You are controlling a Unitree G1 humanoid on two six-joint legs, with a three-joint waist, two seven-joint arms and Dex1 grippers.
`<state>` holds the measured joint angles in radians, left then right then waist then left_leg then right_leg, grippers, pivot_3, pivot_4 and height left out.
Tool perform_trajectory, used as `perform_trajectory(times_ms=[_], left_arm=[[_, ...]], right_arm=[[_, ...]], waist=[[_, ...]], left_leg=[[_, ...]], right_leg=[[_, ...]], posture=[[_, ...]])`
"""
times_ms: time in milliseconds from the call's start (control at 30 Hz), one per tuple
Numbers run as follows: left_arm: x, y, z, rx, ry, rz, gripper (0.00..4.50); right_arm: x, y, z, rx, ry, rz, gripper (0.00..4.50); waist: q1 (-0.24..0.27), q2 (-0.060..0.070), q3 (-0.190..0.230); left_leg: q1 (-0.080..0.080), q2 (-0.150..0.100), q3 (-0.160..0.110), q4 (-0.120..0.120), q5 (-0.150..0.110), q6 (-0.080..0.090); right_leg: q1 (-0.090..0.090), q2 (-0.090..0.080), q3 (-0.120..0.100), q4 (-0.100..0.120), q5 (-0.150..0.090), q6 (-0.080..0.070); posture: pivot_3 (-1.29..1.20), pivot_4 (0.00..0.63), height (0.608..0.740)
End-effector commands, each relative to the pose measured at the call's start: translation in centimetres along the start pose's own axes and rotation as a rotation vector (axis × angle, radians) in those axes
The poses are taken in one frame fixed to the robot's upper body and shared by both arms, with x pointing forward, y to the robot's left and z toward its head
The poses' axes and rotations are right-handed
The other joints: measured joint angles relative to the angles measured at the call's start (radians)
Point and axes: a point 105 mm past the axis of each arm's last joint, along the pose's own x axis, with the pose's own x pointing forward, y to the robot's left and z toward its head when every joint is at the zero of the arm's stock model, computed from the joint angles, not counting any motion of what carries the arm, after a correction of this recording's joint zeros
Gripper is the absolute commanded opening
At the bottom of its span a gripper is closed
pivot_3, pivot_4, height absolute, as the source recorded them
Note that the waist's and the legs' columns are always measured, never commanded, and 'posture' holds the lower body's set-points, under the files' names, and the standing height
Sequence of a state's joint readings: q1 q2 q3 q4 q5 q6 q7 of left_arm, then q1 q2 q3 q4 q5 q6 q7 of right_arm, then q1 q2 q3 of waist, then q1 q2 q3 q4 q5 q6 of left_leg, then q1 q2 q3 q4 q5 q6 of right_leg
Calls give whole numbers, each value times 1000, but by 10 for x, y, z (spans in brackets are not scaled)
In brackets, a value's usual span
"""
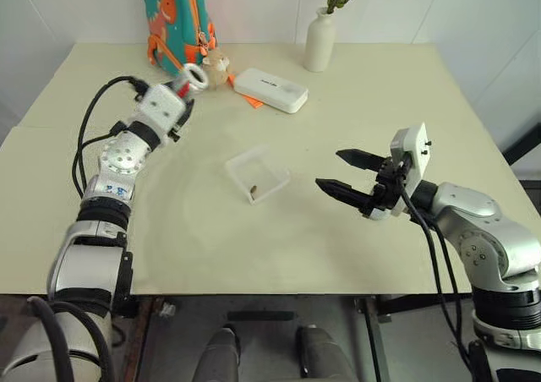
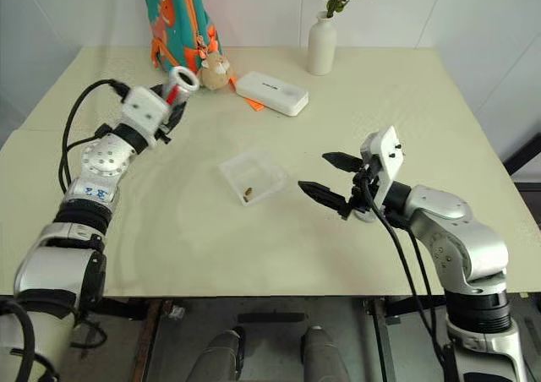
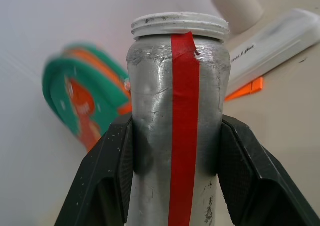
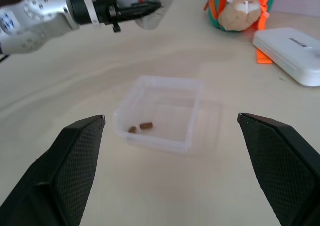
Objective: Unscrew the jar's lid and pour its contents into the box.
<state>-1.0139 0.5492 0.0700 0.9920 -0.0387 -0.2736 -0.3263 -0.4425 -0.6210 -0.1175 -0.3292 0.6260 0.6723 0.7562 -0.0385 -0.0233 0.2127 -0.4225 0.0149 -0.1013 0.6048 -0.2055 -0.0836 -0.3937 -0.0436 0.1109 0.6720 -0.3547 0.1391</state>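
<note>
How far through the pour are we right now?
Lid looks off: the jar shows a bare threaded neck. Pour looks done: two brown bits lie in the clear box. Left gripper grips the jar clear of the box; right gripper is open, empty. Left: put the jar down.

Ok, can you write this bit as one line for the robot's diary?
left hand shut on jar, lid off | right hand open, empty | contents in box

The jar (image 3: 175, 121) looks like dull, slightly dented silvery metal with a glossy red tape strip and a matt white threaded plastic neck, gripped by black fingers (image 3: 107, 181) with fine textured pads. The box (image 4: 160, 113) is thin clear plastic, the case (image 1: 270, 90) smooth white plastic. The table (image 1: 389, 128) is matt cream, the vase (image 1: 319, 42) smooth white.
</note>
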Motion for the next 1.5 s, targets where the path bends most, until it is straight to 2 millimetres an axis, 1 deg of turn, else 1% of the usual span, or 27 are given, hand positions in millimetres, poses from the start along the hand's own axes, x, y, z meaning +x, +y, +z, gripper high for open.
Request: perform_trajectory(times_ms=[33, 67, 100, 133, 200, 433, 533, 600, 700, 767, 900, 967, 1167, 1267, 1367, 1467, 1500], left_arm=[[-5, 22, -1, -301, 8, 87, 1988], [-8, 25, -7, -352, 8, 111, 1988], [-11, 27, -16, -452, 20, 137, 1988], [-14, 28, -24, -515, 24, 149, 1988], [-19, 27, -33, -556, 18, 151, 1988], [-36, 26, -59, -530, 19, 192, 1988], [-44, 24, -63, -480, 1, 169, 1988], [-50, 23, -63, -408, -18, 149, 1988], [-55, 23, -65, -418, -33, 137, 1988], [-58, 26, -68, -418, -27, 152, 2678], [-66, 25, -75, -431, -29, 161, 3778], [-70, 25, -78, -427, -25, 163, 4466], [-81, 19, -81, -400, -20, 123, 4490], [-91, 14, -76, -319, -8, 54, 4490], [-107, 8, -74, -296, 12, 3, 4490], [-131, 17, -71, -263, 39, 32, 4490], [-139, 18, -67, -204, 49, 10, 4490]], right_arm=[[-5, 1, 10, -78, -15, 4, 4477], [-6, -1, 10, -89, -8, -3, 4477], [-8, -3, 9, -103, -3, -12, 4477], [-9, -4, 9, -113, 3, -19, 4477], [-10, -5, 9, -128, 8, -25, 4477], [-12, -2, 4, -161, 27, -22, 4477], [-12, 0, 4, -165, 26, -14, 4477], [-12, 1, 5, -162, 22, -9, 4477], [-11, 1, 5, -163, 22, -3, 4477], [-10, 1, 5, -163, 20, -1, 4500], [-8, 2, 6, -162, 11, 4, 4500], [-8, 2, 6, -162, 9, 4, 4500], [-8, 4, 7, -153, 1, 7, 4500], [-10, 7, 3, -148, 12, 16, 4500], [-14, 9, 1, -142, 22, 23, 4500], [-22, 14, -6, -157, 69, 56, 4500], [-25, 14, -7, -167, 81, 63, 4500]], waist=[[-6, 0, 0], [-8, 0, 0], [-10, 0, 0], [-12, 0, 0], [-16, 0, 0], [-15, 0, 0], [-15, 0, 0], [-15, 0, 0], [-14, 0, 0], [-14, 0, 0], [-15, 0, 0], [-16, 0, 0], [-15, 0, 0], [-16, 0, 0], [-17, 0, 0], [-15, 0, 0], [-15, 0, 0]], left_leg=[[0, 0, -1, 1, 0, 0], [0, 0, -1, 3, 0, 0], [0, 0, -1, 4, 0, 0], [0, 0, -1, 6, 0, 0], [1, -1, -1, 7, 0, 0], [1, -1, -1, 8, 0, 0], [1, 0, -1, 7, 0, 0], [1, 0, -1, 7, 0, 0], [1, 0, -1, 7, 0, 0], [1, 0, -1, 7, 0, 0], [1, 0, -1, 7, 0, 0], [1, 0, -1, 7, 0, 0], [1, 0, -1, 7, 0, 0], [1, 0, -1, 7, 0, 0], [1, 0, -1, 6, 0, 0], [1, 0, -1, 6, 0, 0], [1, 0, -1, 6, 0, 0]], right_leg=[[0, 0, 0, 1, 0, 0], [0, 1, 0, 2, 0, 0], [0, 0, 0, 3, 0, 0], [1, 0, 0, 4, 0, 0], [2, 0, 0, 4, 0, 1], [2, 0, 0, 5, 1, 1], [2, 0, 0, 5, 1, 1], [2, 0, 0, 5, 1, 1], [2, 0, 0, 5, 1, 1], [2, 0, 0, 5, 1, 1], [2, 0, 0, 5, 1, 1], [2, 0, 0, 5, 1, 1], [2, 0, 0, 5, 1, 1], [2, 0, 1, 4, 1, 0], [2, 0, 1, 3, 1, 0], [2, 0, 1, 3, 1, 0], [2, -1, 1, 3, 1, 0]], posture=[[0, 150, 740], [0, 150, 740], [0, 150, 740], [0, 150, 740], [0, 150, 740], [0, 150, 740], [0, 150, 740], [0, 150, 740], [0, 150, 740], [0, 150, 740], [0, 150, 740], [0, 150, 740], [0, 150, 740], [0, 150, 740], [0, 150, 740], [0, 150, 740], [0, 150, 740]])
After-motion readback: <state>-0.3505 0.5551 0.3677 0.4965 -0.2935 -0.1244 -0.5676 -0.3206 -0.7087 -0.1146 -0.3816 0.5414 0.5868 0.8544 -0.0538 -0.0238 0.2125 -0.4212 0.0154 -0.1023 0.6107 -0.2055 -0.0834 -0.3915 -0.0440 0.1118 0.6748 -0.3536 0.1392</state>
